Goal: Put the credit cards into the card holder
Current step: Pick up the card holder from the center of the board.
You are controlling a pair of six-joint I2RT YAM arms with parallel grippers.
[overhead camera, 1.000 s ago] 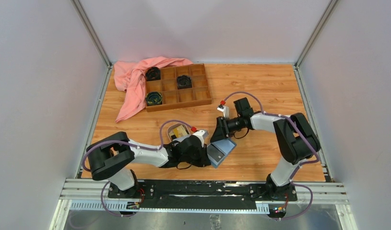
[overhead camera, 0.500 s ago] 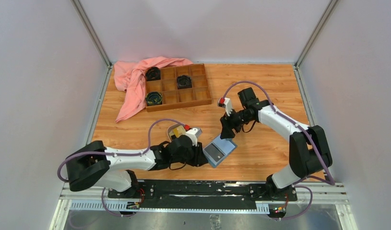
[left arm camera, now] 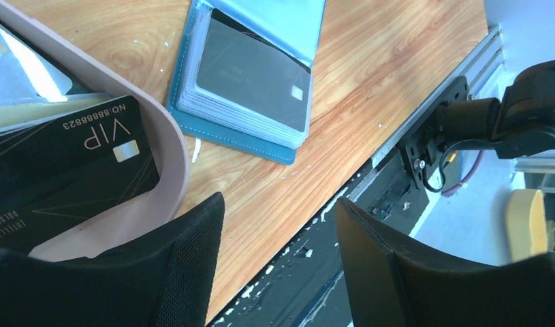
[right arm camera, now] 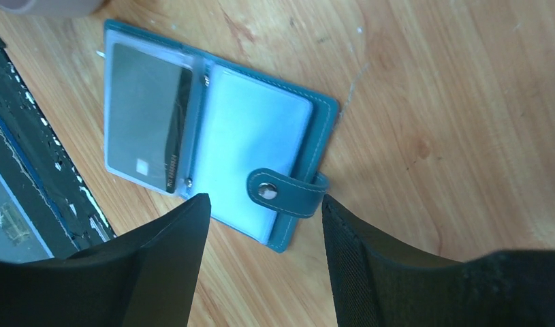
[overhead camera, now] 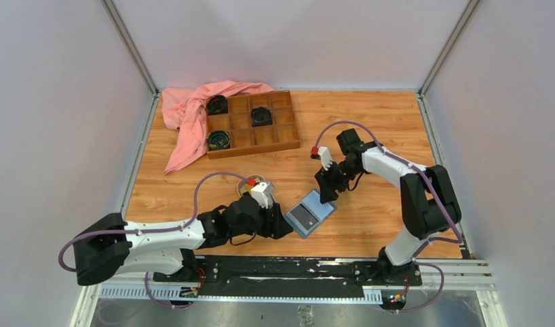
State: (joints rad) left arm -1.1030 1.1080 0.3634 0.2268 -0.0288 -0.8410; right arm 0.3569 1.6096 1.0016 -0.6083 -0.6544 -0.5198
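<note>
The card holder (overhead camera: 310, 212) is a blue folding wallet lying open and flat on the wood, snap tab (right arm camera: 282, 193) at its far edge. A dark grey credit card (right arm camera: 141, 116) sits in its clear sleeve (left arm camera: 254, 76). More credit cards lie in the pink dish (left arm camera: 167, 139), with a black VIP card (left arm camera: 63, 163) on top. My left gripper (overhead camera: 286, 225) hangs open and empty (left arm camera: 281, 211) just left of the holder, above the table's near edge. The right gripper (overhead camera: 327, 194) hovers open and empty (right arm camera: 264, 204) over the holder's tab side.
A brown wooden compartment tray (overhead camera: 254, 150) with black round items stands at the back left, with a pink cloth (overhead camera: 184, 116) draped beside it. The black mounting rail (overhead camera: 288, 267) runs along the near edge, close under my left fingers (left arm camera: 370, 272).
My left gripper opened and drew back to the left, off the holder. The holder went from tilted to lying flat. The right gripper shifted right.
</note>
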